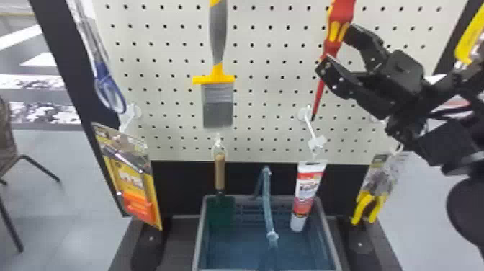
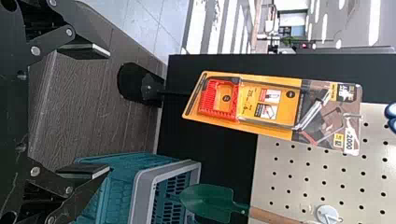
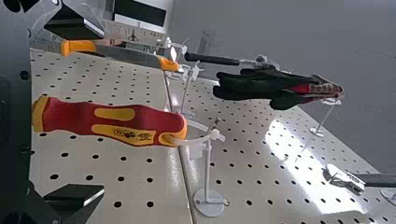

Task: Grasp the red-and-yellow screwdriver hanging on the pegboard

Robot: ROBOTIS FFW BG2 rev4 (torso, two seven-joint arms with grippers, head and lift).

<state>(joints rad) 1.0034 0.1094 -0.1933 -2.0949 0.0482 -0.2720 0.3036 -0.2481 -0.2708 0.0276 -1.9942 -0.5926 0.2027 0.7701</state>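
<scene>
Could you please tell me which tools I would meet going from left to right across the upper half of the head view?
Blue-handled scissors → yellow-and-grey paintbrush → red-and-yellow screwdriver → yellow-handled tool at the right edge.

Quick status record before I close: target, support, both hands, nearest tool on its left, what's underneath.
target: red-and-yellow screwdriver, hanging tip down
support: white loop on a hook
right hand: open, around the screwdriver, not closed on it
left hand: open, away from the screwdriver
left neighbour: paintbrush, hanging bristles down
underneath: hanging tube, then the basket
</scene>
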